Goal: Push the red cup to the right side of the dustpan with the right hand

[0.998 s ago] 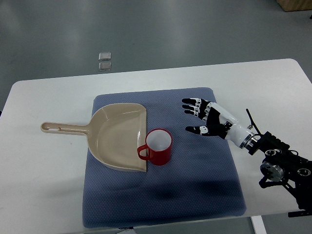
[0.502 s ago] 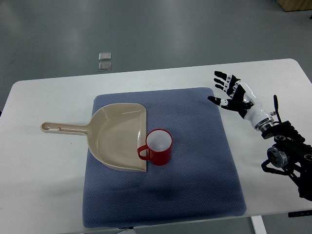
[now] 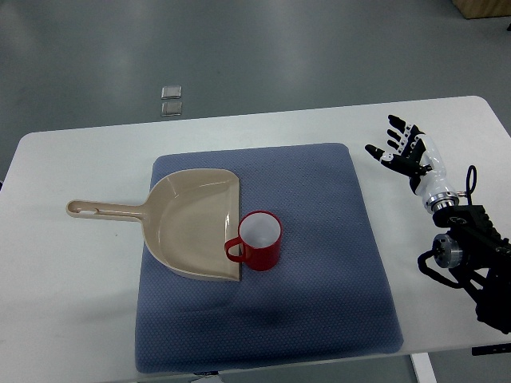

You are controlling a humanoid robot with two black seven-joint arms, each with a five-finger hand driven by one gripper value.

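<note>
A white rectangular worktop (image 3: 80, 319) with rounded corners stands on a smooth grey floor (image 3: 263, 56), where two small pale square tiles (image 3: 171, 100) lie beyond the worktop's far edge. A blue textured cloth mat (image 3: 319, 287) covers the middle of the worktop, reaching nearly to its near edge. On the mat's left half lies a beige plastic dustpan (image 3: 192, 223), its straight open lip facing right and its long handle running left, off the mat, over the bare white surface toward the left edge. The red cup with a white inside (image 3: 259, 239) stands upright on the mat, just beside the near end of the dustpan's lip on its right; its loop handle points left and touches or nearly touches that lip. The robot's right hand (image 3: 409, 155), black and white, hangs over the bare worktop near the right edge, well apart from the cup and clear of the mat. Its fingers (image 3: 397, 121) are spread and loose, pointing toward the far edge, holding and touching nothing.
</note>
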